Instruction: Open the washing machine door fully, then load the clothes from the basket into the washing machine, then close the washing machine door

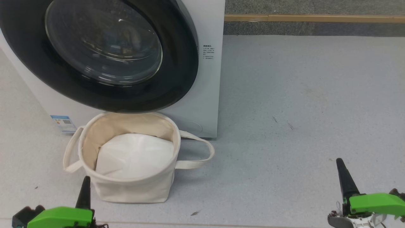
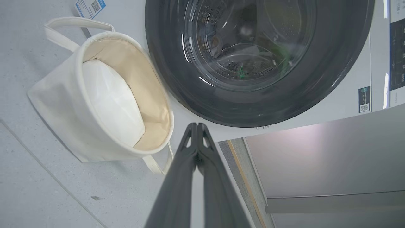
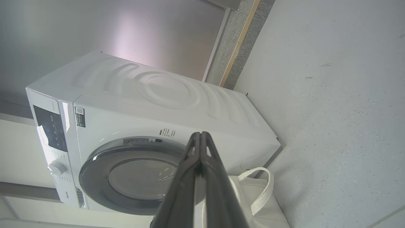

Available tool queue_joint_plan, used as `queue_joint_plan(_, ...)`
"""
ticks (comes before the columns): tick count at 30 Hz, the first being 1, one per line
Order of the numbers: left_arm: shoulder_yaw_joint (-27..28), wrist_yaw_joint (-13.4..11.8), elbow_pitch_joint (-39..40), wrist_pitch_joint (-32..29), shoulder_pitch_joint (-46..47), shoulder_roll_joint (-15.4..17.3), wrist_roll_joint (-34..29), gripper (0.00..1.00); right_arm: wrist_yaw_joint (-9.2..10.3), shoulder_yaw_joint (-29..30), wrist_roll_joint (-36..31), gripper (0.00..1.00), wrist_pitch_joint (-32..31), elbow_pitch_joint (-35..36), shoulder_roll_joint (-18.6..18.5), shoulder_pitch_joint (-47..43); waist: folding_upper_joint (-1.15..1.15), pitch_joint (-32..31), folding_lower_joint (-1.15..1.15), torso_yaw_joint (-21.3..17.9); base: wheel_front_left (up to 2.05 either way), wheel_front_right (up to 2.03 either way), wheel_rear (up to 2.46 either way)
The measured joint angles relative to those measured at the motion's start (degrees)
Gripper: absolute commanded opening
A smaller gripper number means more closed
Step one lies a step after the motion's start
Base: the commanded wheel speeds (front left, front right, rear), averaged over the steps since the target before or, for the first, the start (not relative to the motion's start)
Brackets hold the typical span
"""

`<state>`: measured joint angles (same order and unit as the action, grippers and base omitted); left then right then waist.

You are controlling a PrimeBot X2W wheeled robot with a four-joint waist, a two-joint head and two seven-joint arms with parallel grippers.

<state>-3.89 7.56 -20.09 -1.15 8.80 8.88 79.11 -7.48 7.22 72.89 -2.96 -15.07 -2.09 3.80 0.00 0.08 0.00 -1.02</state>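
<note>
Washing machine door [image 1: 104,53] slightly ajar, top cropped, contents murky; left fingers [image 2: 183,164], right fingers [image 3: 186,171] pressed together, empty

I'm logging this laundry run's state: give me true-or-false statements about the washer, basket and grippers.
The round black-rimmed glass door of the big white front-loading washing machine is slightly ajar. True.
The small cream canvas basket stands on the floor before the washer. True.
The left gripper grips a basket handle. False: its fingers are shut on nothing.
Blue printed garments lie in the basket. False: plain white padding shows there.
The right gripper is open. False: shut.
</note>
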Motion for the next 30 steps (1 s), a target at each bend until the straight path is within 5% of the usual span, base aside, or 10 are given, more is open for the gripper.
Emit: queue_joint_plan(30,7.82,0.00,3.76,-4.86,-3.39,-5.79,12.03,0.00,0.01,0.36,17.83,0.00,-3.02,-0.71,-0.05,0.00,0.00,0.09,0.00,0.98,0.00,0.00,0.00)
